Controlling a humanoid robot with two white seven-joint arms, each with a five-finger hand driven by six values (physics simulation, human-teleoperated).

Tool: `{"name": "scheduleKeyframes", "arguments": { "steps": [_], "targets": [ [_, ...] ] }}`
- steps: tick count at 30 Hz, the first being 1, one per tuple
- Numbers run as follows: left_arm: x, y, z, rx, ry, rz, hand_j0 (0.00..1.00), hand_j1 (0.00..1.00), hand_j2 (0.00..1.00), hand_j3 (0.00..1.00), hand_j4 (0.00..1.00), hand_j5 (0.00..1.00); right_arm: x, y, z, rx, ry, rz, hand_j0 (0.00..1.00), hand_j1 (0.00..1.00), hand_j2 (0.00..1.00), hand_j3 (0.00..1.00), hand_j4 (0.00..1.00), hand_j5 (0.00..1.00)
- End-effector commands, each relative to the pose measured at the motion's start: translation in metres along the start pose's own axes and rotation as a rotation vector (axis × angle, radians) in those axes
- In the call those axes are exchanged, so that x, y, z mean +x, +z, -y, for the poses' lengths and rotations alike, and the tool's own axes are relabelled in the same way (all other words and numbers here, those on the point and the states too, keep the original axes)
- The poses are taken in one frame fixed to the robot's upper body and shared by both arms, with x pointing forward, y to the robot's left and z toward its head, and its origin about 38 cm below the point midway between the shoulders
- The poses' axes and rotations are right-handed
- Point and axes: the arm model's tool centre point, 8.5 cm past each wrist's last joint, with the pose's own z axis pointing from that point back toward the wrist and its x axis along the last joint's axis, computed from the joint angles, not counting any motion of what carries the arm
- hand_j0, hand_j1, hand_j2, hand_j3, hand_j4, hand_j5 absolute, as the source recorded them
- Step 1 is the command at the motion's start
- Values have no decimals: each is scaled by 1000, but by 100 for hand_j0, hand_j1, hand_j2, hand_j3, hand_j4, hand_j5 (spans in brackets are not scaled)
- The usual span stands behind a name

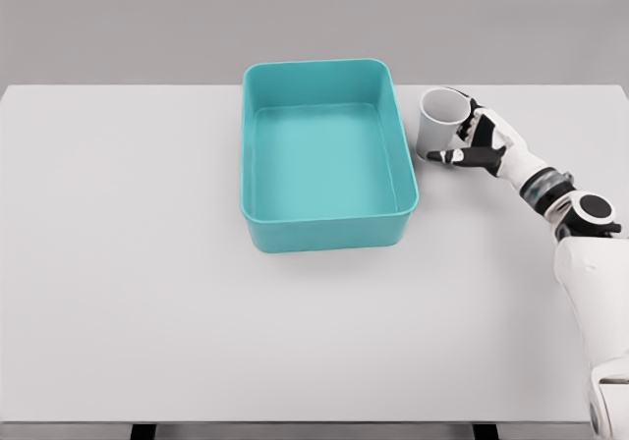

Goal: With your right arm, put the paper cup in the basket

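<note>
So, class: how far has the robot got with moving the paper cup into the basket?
Done: the right hand has reached the paper cup, fingers wrapped around its side. In hand: the cup, beside the teal basket, seemingly on the table. Left: lifting it over the rim and releasing it inside.

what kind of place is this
Probably a simulated tabletop test scene, not a real room: a plain white table against a blank grey backdrop, holding only a teal basket and a paper cup gripped by the right robot hand.

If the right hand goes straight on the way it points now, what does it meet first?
The right hand is closed on the cup and points left, so it would probably first meet the basket, at its right wall.
</note>
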Motion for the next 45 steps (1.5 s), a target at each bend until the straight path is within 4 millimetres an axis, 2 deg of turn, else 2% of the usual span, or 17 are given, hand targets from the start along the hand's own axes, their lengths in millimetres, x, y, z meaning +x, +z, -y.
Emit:
{"name": "scheduleKeyframes", "arguments": {
  "steps": [1,6,9,14,24,40,43,45],
  "targets": [
    [0,0,0,0,0,0,100,100,100,100,100,100,-1,-1,-2,2,-8,3,100,100,100,100,100,100],
    [0,0,0,0,0,0,100,100,100,100,100,100,-2,-3,-5,13,-1,-4,98,98,98,98,98,98],
    [0,0,0,0,0,0,100,100,100,100,100,100,-2,-3,-5,13,-1,-4,86,86,86,86,86,86],
    [0,0,0,0,0,0,100,100,100,100,100,100,-2,-3,-5,13,0,-6,75,75,75,75,75,75],
    [0,0,0,0,0,0,100,100,100,100,100,100,-1,-3,-5,12,0,-2,64,64,64,64,64,64],
    [0,0,0,0,0,0,100,100,100,100,100,100,9,-1,2,2,10,21,60,60,60,60,60,60],
    [0,0,0,0,0,0,100,100,100,100,100,100,26,-1,4,10,45,58,59,59,59,59,59,59],
    [0,0,0,0,0,0,100,100,100,100,100,100,26,1,4,10,48,60,59,59,59,59,59,59]
  ]
}}
